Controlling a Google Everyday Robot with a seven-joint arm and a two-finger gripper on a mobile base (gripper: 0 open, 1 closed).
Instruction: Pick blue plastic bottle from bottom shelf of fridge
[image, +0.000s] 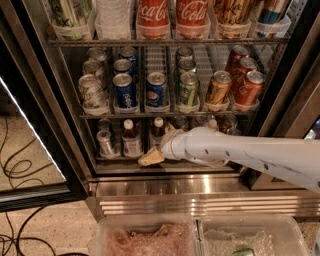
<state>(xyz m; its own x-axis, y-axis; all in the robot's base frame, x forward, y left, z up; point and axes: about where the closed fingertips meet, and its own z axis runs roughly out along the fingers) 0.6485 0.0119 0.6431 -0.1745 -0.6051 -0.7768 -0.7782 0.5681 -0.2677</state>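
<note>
The fridge (55, 100) stands open. On the bottom shelf (120, 158) stand two small bottles with white caps and dark drink. One (131, 140) is in full view. The other (158, 128) is partly hidden behind my wrist, so I cannot tell which is the blue plastic bottle. A silver can (105, 142) stands to their left. My white arm reaches in from the right. My gripper (150, 157), tan at its tip, is low at the shelf's front rail, just right of and below the fully visible bottle and in front of the other one.
The rack above holds several soda cans, with blue Pepsi cans (123, 90) in it. Coca-Cola bottles (152, 17) stand on the top rack. The stainless steel base (165, 192) lies below. Two clear plastic bins (200, 237) sit in front. The glass door (30, 150) and floor cables (15, 170) are on the left.
</note>
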